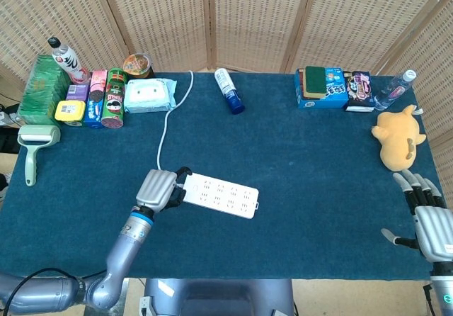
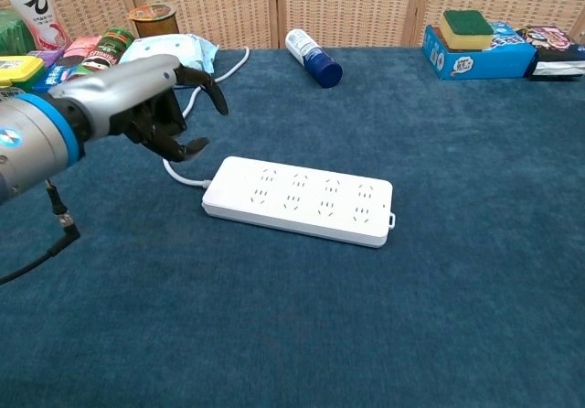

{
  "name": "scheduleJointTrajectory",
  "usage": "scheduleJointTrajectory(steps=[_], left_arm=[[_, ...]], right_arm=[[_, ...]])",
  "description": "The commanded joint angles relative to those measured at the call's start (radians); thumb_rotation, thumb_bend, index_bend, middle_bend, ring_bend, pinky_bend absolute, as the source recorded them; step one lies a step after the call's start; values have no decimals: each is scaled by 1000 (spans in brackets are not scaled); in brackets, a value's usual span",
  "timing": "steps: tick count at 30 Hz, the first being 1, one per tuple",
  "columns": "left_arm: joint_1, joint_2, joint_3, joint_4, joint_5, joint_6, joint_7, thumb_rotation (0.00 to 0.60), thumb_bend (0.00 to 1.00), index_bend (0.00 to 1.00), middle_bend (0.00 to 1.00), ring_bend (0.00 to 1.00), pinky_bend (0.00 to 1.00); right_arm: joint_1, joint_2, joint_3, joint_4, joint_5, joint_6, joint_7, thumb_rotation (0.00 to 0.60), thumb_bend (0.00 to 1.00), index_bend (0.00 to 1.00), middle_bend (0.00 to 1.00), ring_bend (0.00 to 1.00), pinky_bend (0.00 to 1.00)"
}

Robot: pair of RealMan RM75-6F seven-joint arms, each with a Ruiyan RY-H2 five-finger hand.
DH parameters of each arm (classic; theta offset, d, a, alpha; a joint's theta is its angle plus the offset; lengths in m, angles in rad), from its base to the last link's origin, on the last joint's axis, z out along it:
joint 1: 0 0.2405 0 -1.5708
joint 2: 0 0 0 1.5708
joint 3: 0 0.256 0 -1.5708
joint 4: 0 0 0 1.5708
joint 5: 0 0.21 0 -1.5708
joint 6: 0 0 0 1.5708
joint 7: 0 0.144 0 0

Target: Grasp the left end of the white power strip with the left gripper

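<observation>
The white power strip (image 1: 221,195) lies flat on the blue table cloth, and its cord (image 1: 166,125) runs off toward the far left. In the chest view the strip (image 2: 300,199) is bare along its whole length. My left hand (image 2: 155,106) hovers above and to the left of the strip's left end, fingers apart and curved, holding nothing and touching nothing. From the head view the same hand (image 1: 157,188) sits just left of the strip's end. My right hand (image 1: 428,217) is held above the table's near right corner with fingers spread and empty.
A blue-capped bottle (image 1: 228,91) lies at the back centre. A tissue pack (image 1: 150,95), snack cans (image 1: 113,98) and boxes crowd the back left; a lint roller (image 1: 34,146) lies at the left edge. A blue box (image 1: 322,87) and yellow plush (image 1: 396,137) are at the right.
</observation>
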Motion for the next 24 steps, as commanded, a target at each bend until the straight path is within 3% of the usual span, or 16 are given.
scheduleJointTrajectory(steps=[1, 2, 4, 7, 9, 12, 15, 18, 24], left_arm=[[67, 92, 41, -56, 138, 80, -78, 600, 337, 135, 902, 842, 841], [83, 117, 57, -65, 162, 96, -84, 600, 313, 84, 812, 734, 762], [117, 177, 90, -93, 180, 119, -75, 600, 252, 1, 375, 332, 485], [164, 252, 126, -128, 192, 156, -65, 600, 201, 0, 44, 55, 259], [195, 298, 150, -145, 201, 176, -75, 600, 178, 0, 0, 2, 163], [243, 359, 183, -153, 221, 207, -111, 600, 144, 0, 0, 0, 74], [346, 440, 251, -111, 251, 279, -200, 600, 131, 0, 0, 0, 38], [408, 464, 288, -48, 321, 320, -300, 600, 130, 0, 0, 0, 17], [454, 466, 268, 11, 362, 361, -362, 600, 130, 0, 0, 0, 5]], right_arm=[[0, 0, 0, 0, -1, 1, 0, 600, 0, 62, 24, 13, 0], [0, 0, 0, -1, -1, 1, 0, 600, 0, 62, 24, 13, 0], [0, 1, 0, -1, -1, 1, 0, 600, 0, 62, 24, 13, 0], [-1, 1, -1, -4, -4, 3, -2, 600, 0, 62, 24, 13, 0], [-2, 1, -2, -6, -6, 5, -5, 600, 0, 62, 24, 13, 0], [-2, 1, -1, -11, -8, 7, -10, 600, 0, 62, 24, 13, 0], [1, -2, 3, -16, -7, 8, -24, 600, 0, 62, 24, 13, 0], [1, -3, 10, -26, 5, 14, -38, 600, 0, 62, 24, 13, 0], [-7, -1, 10, -38, -2, 32, -49, 600, 0, 62, 24, 13, 0]])
